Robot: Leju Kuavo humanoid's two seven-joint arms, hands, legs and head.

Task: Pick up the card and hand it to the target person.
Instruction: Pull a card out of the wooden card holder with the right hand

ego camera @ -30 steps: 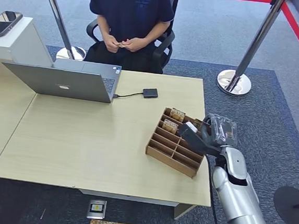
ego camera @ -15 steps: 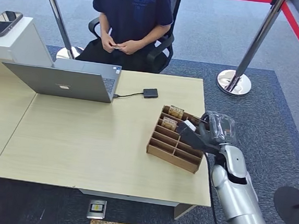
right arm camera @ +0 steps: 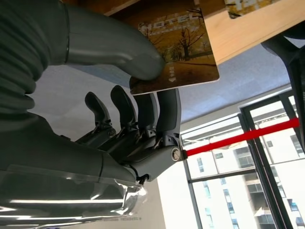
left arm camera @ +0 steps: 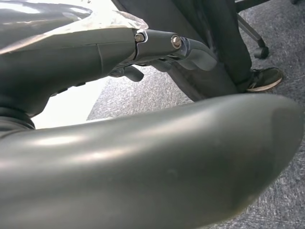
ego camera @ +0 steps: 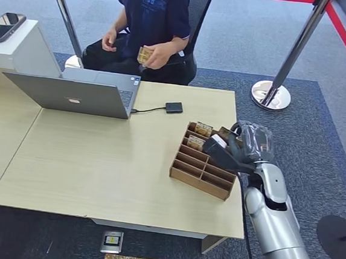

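Head view: right hand (ego camera: 227, 151) over the brown wooden slotted card tray (ego camera: 190, 173) near the bench's (ego camera: 91, 159) right edge, likely lifting a card out for the seated person in dark shirt (ego camera: 154, 13) beyond the far edge. Left wrist view: left hand (left arm camera: 154, 45) hangs, grasp unclear. Right wrist view: thumb and fingers (right arm camera: 169, 112) pinch the brown printed hotel card (right arm camera: 179, 47) by one short end, long axis pointing away from the palm, flat.

The robot's right arm (ego camera: 274, 229) is smooth silver metal in rounded segments, with clear plastic film wrapped over the wrist. Its right hand (right arm camera: 118, 114) has a grey ribbed cover, a thick grey thumb and darker fingers (right arm camera: 167, 112) hinged with small silver screws. The left hand (left arm camera: 158, 47) shows the same dark grey shells and screw heads.
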